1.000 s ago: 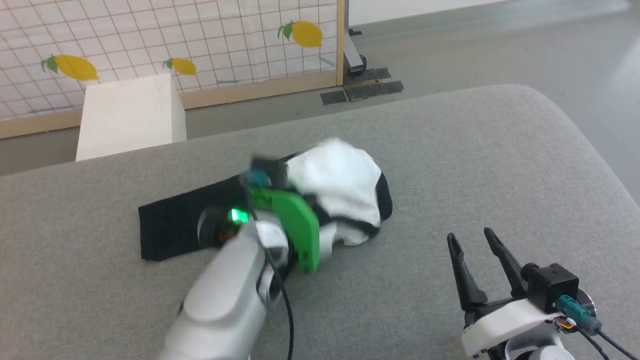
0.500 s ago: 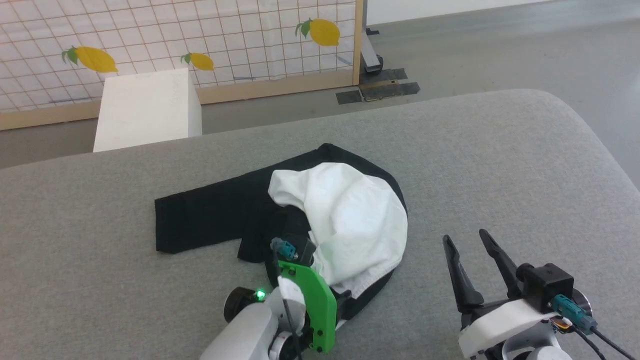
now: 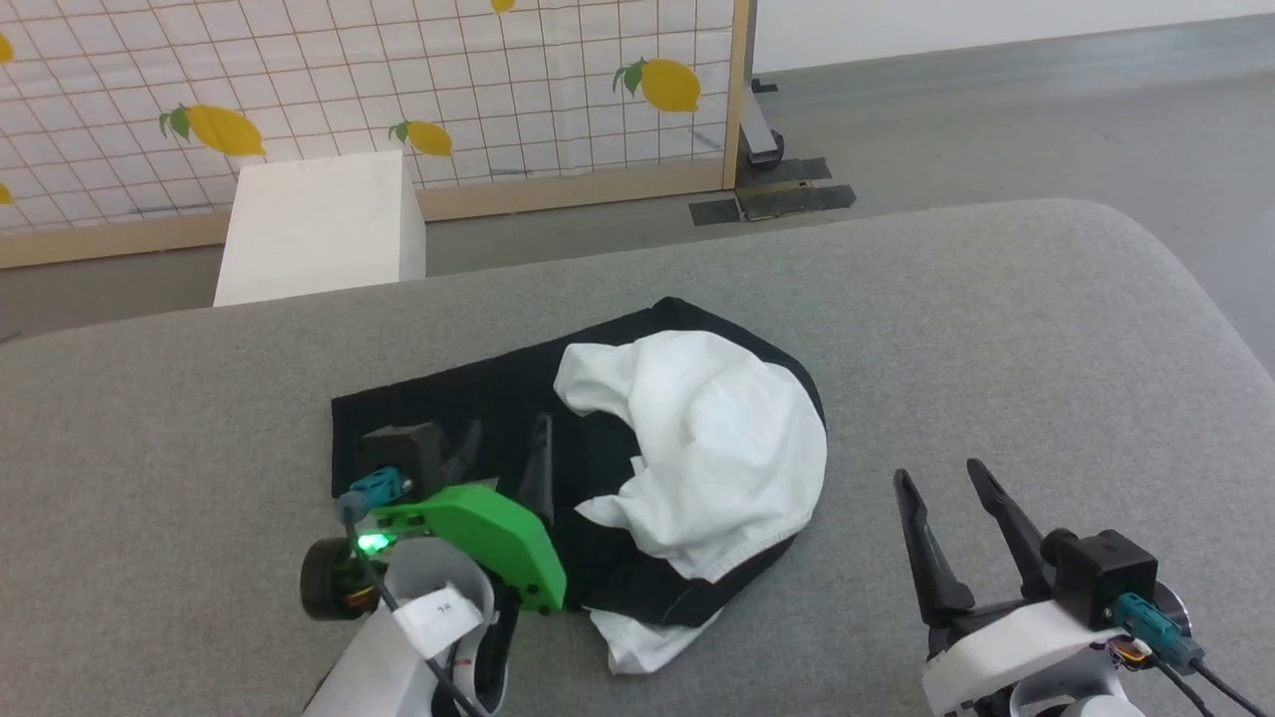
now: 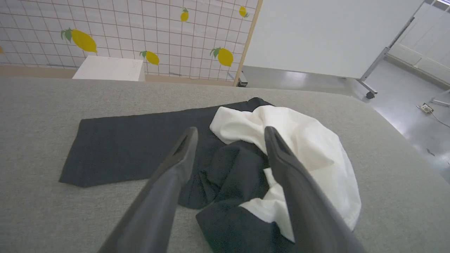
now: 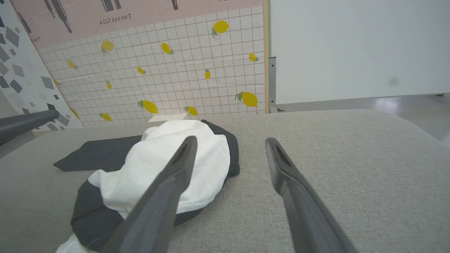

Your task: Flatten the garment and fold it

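Observation:
The garment [image 3: 717, 438] lies bunched in the middle of the grey padded surface [image 3: 996, 329]. Its white body is heaped at the right, and one black sleeve [image 3: 418, 413] lies flat, stretched to the left. My left gripper [image 3: 505, 435] hovers open over the black cloth at the garment's near left with nothing between its fingers. In the left wrist view the left gripper [image 4: 230, 130] frames crumpled black folds, with the white heap [image 4: 309, 140] to the right. My right gripper [image 3: 938, 473] stands open and empty to the right of the garment, apart from it. The right wrist view shows the right gripper [image 5: 231, 140] beside the garment [image 5: 175, 154].
A white box [image 3: 319, 224] stands behind the surface's far edge at the left. Behind it runs a tiled panel with lemons [image 3: 448, 70] in a wooden frame. The surface rounds off at its far right corner [image 3: 1146, 249], with grey floor beyond. A whiteboard on wheels [image 4: 334, 35] stands farther back.
My left gripper has opened, let go of the garment and drawn back toward me and to the left. The white body has slumped into a heap. The camera has shifted slightly.

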Robot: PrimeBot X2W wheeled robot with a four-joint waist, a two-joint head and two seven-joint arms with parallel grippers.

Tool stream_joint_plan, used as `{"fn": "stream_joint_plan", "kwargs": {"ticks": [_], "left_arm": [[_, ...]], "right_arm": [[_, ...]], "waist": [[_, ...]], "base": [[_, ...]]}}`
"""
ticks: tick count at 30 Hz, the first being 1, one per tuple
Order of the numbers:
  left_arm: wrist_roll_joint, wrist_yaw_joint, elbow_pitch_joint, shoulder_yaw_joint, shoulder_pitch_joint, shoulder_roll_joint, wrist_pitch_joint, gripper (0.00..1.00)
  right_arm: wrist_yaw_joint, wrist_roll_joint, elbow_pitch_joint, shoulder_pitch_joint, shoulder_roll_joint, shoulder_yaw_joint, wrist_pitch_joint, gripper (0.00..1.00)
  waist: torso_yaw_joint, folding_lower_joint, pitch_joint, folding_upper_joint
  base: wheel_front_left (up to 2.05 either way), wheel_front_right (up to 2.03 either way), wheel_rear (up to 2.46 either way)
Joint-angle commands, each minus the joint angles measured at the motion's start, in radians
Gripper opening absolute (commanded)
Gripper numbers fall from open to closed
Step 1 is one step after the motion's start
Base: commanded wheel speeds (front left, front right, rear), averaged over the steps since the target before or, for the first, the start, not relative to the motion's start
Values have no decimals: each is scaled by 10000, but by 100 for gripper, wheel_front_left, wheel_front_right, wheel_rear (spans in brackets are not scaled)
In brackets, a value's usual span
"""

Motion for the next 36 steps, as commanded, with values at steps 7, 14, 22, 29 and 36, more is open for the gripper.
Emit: {"fn": "stream_joint_plan", "kwargs": {"ticks": [7, 14, 22, 29, 36], "left_arm": [[99, 10, 1510, -94, -596, 65, 417, 100], [-160, -518, 3476, -460, -1763, -137, 1663, 100], [-148, -942, 5112, -1254, -2554, -64, 4107, 100], [-277, -1509, 5199, -1611, -2515, -23, 4739, 0], [-130, -374, 3796, -116, -1950, 183, 88, 0]], "right_arm": [[-15, 120, 26, -138, 1, 124, -140, 100], [-15, 192, 189, -304, 1, 205, -235, 100], [-15, 223, 318, -378, 1, 179, -319, 100], [-15, 261, 423, -334, 1, 223, -340, 100], [-15, 130, 345, -235, 1, 140, -257, 100]], "waist": [[-258, 0, 421, 0], [-646, 0, 629, 0], [-882, 0, 735, 0], [-791, 0, 653, 0], [-309, 0, 442, 0]], "base": [[0, 0, 0], [0, 0, 0], [0, 0, 0], [0, 0, 0], [0, 0, 0]]}}
